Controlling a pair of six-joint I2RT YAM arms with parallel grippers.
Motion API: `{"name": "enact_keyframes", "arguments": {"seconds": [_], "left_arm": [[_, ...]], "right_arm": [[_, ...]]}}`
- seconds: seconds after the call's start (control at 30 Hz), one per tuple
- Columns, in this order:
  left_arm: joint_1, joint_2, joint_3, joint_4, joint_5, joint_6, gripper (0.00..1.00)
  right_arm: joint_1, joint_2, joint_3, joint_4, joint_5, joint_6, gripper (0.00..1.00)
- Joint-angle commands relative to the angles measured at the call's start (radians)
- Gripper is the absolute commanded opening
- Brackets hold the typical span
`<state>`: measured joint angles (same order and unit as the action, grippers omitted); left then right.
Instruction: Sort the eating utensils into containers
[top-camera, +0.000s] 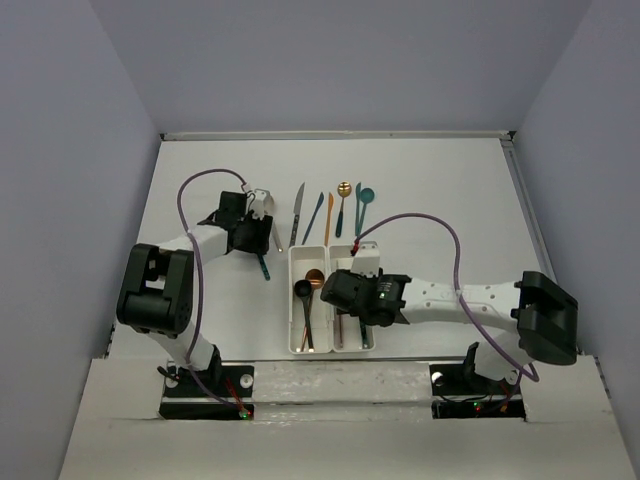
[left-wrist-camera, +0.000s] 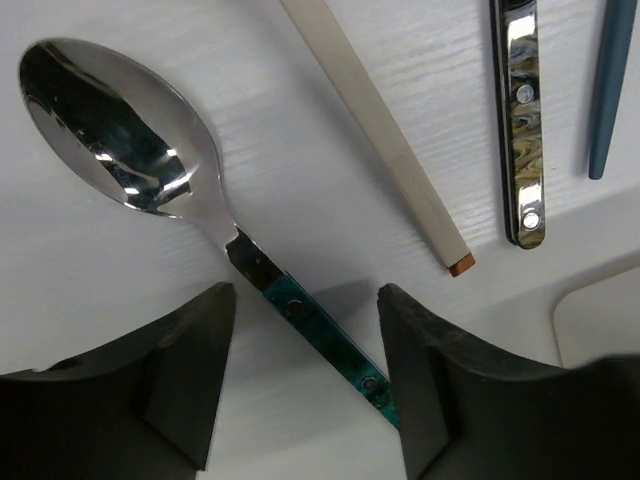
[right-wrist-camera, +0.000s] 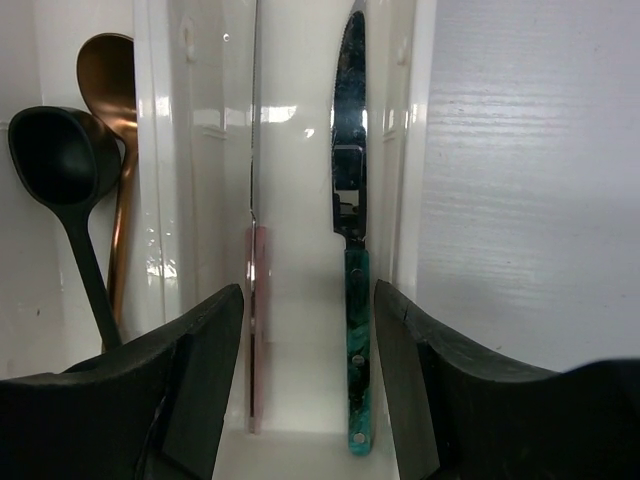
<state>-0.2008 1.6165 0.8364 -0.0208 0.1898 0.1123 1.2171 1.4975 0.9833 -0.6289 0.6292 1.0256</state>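
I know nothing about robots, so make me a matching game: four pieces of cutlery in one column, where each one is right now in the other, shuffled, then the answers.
Things
1. black spoon
2. teal-handled knife
3. big silver spoon
4. gold-headed spoon

Places
A. on the table, beyond the tray
B. in the tray's left bin, beside a copper spoon
C. on the table, between the open fingers of the left pincer
D. in the tray's right bin

Pairs: 1-B, 2-D, 3-C, 4-A

Right pincer (top-camera: 340, 289) over white tray (top-camera: 292, 300)
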Motion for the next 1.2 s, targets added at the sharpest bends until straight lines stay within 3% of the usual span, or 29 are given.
{"name": "enact_keyframes", "arguments": {"seconds": [0.0,0.23,0.27,0.33,0.57,0.6,0.77,0.87,0.97,1.1,1.17], "left_arm": [[0.009,0.040,0.039,-0.050,-0.012,-0.014,0.56],[0.145,0.065,0.052,-0.047,-0.004,-0.080,0.18],[0.174,0.065,0.056,-0.042,-0.003,-0.083,0.08],[0.189,0.060,0.056,-0.027,-0.004,-0.089,0.00],[0.192,-0.042,0.009,-0.015,0.124,-0.102,0.00],[0.193,-0.153,0.001,-0.018,0.196,-0.106,0.00],[0.192,-0.317,0.015,-0.063,0.270,-0.105,0.00],[0.184,-0.470,0.023,-0.114,0.385,-0.106,0.00],[0.137,-0.559,0.014,-0.169,0.436,-0.106,0.00],[-0.041,-0.628,-0.017,-0.163,0.425,-0.160,0.00],[-0.069,-0.641,-0.043,-0.102,0.463,-0.276,0.00]], "right_arm": [[0.001,-0.046,-0.020,0.000,0.063,0.027,0.61],[0.001,-0.098,-0.038,-0.002,0.084,0.025,0.60],[0.001,-0.109,-0.040,0.000,0.087,0.024,0.60],[0.001,-0.120,-0.041,-0.002,0.090,0.024,0.60],[0.001,-0.164,-0.063,-0.008,0.098,0.037,0.60],[0.001,-0.177,-0.070,-0.009,0.105,0.045,0.60],[0.001,-0.198,-0.083,-0.008,0.116,0.059,0.60],[0.001,-0.209,-0.097,-0.008,0.130,0.077,0.59],[0.001,-0.207,-0.092,-0.009,0.148,0.080,0.59],[0.001,-0.210,-0.081,-0.009,0.174,0.094,0.59],[0.001,-0.212,-0.078,-0.009,0.178,0.113,0.59]]}}
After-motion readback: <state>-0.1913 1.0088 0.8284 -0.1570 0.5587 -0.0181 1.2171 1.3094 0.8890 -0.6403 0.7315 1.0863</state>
